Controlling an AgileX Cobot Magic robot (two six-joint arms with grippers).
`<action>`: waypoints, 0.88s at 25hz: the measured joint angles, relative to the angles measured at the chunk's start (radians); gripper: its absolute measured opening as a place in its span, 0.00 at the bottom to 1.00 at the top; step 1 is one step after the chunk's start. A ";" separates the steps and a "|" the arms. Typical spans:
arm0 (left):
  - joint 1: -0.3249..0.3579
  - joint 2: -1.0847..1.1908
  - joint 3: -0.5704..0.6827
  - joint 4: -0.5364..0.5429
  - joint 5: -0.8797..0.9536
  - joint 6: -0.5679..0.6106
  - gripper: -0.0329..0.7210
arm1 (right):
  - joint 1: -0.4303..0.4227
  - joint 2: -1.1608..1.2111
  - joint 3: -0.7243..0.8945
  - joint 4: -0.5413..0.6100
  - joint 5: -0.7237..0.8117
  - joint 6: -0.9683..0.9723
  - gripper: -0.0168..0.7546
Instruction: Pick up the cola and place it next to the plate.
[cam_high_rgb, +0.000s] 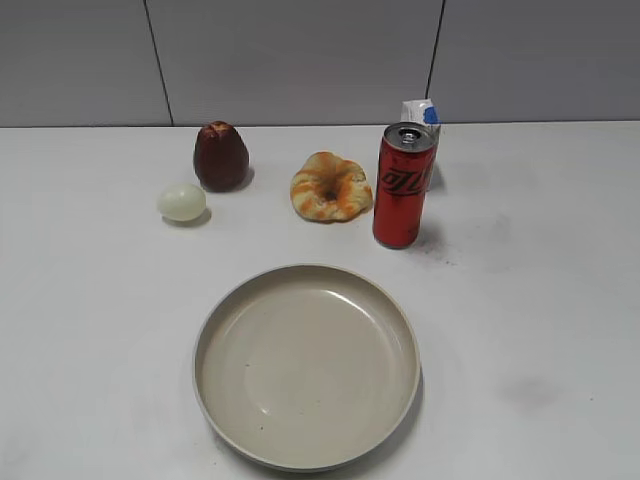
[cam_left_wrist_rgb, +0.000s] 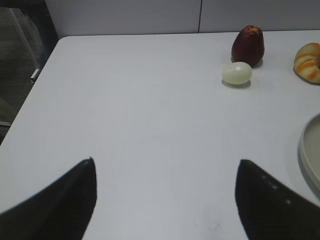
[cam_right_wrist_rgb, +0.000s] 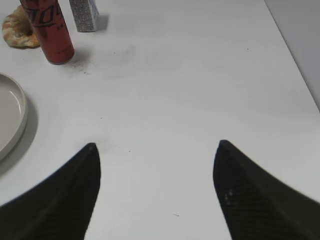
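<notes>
On the white table (cam_high_rgb: 90, 330), front centre, sits the plate (cam_high_rgb: 306, 455), biggest thing here & empty: no food, nothing in the dish, just bare beige w/ a few dark specks. Behind it & a bit to the right stands the cola (cam_high_rgb: 404, 186), upright, unopened as far as the tab shows, apart from the plate's rim w/ bare table between them. So the task looks not yet begun: can not picked up, not gripped, nothing placed; the whole reach, grasp, lift & set-down beside the plate is left. Right gripper (cam_right_wrist_rgb: 155, 150) hangs over bare table w/ its jaws spread wide, nothing between them; in its wrist view the can stands well off toward the upper left, so it seems the likelier arm for the job. Left gripper (cam_left_wrist_rgb: 165, 165) likewise has jaws apart & empty, over the left part of the table w/ the plate's edge, egg, fruit & bread ring in sight. Other stuff along the back: a twisted orange-striped bread ring (cam_high_rgb: 330, 186) just left of the can, a dark red pear-shaped fruit (cam_high_rgb: 220, 156), a small white-and-blue carton (cam_high_rgb: 422, 113) right behind the can, whether touching cannot be told, & smallest, a pale egg (cam_high_rgb: 181, 202) beside the fruit.
</notes>
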 joint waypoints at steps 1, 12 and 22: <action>0.000 0.000 0.000 0.000 0.000 0.000 0.93 | 0.000 0.000 0.000 0.000 0.000 0.000 0.72; 0.000 0.000 0.000 0.000 0.000 0.000 0.91 | 0.000 0.000 0.000 0.000 0.000 0.000 0.72; 0.000 0.303 -0.026 -0.011 -0.382 0.001 0.83 | 0.000 0.000 0.000 0.000 0.000 0.000 0.72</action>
